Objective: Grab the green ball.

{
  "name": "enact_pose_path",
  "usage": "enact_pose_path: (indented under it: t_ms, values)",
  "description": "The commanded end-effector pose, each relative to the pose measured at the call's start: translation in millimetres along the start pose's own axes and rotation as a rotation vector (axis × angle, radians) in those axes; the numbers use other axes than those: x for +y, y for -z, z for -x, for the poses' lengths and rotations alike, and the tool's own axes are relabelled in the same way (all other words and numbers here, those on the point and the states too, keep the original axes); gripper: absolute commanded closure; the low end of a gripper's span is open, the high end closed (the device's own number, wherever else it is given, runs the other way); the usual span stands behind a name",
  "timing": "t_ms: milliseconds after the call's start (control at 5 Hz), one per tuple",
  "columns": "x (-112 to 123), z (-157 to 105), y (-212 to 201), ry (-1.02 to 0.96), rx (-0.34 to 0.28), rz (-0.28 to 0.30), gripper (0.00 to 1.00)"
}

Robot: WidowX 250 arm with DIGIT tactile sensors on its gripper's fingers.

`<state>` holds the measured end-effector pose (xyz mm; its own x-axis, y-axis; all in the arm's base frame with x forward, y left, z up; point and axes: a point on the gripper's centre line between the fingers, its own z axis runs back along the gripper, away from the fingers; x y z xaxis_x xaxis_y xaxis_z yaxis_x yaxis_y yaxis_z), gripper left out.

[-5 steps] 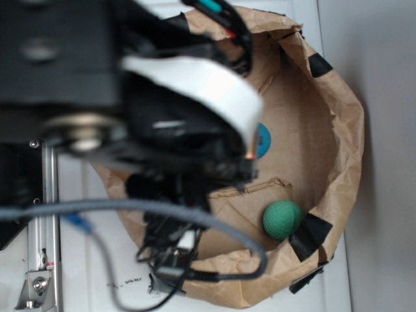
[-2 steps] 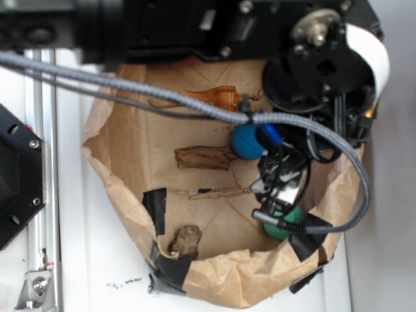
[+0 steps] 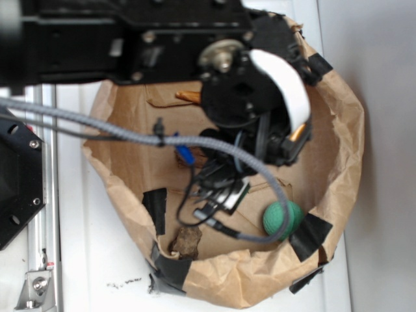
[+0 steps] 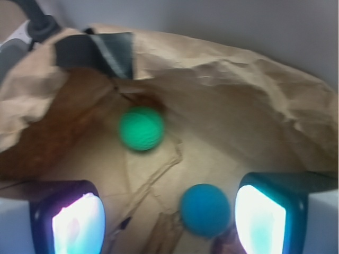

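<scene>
Tool point(image 4: 169, 214) with its two fingers point(image 4: 71, 222) spread wide and nothing gripped, seen from the wrist at the near edge of the view. Blue ball point(image 4: 205, 209) lies between the fingers, nearer the right one. Green ball point(image 4: 141, 128) rests farther in, apart from the tool, close to the paper wall under a strip of black tape point(image 4: 106, 50). Exterior view: green ball point(image 3: 283, 219) on the floor of the brown paper bag point(image 3: 344, 149), free of the arm point(image 3: 240, 97); a brown lump point(image 3: 187, 241) lies to its left. White surface point(image 3: 97, 260) carries the bag.
</scene>
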<state>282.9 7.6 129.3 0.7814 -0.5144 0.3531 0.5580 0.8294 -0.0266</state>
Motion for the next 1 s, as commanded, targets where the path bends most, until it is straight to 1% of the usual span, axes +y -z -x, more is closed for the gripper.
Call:
enact_pose_path:
  t_ms: [0, 200, 400, 600, 800]
  values:
    - [4.1, -5.0, 11.1, 0.013, -0.005, -0.036, 0.00]
    - [4.2, -6.3, 34.7, 0.048, -0.008, -0.012, 0.00]
    - [3.0, -10.0, 51.3, 0.063, -0.019, 0.032, 0.00]
    - [-10.5, -17.8, 63.0, 0.114, -0.017, 0.044, 0.00]
    - [-19.1, -26.7, 71.0, 0.125, -0.041, 0.060, 0.00]
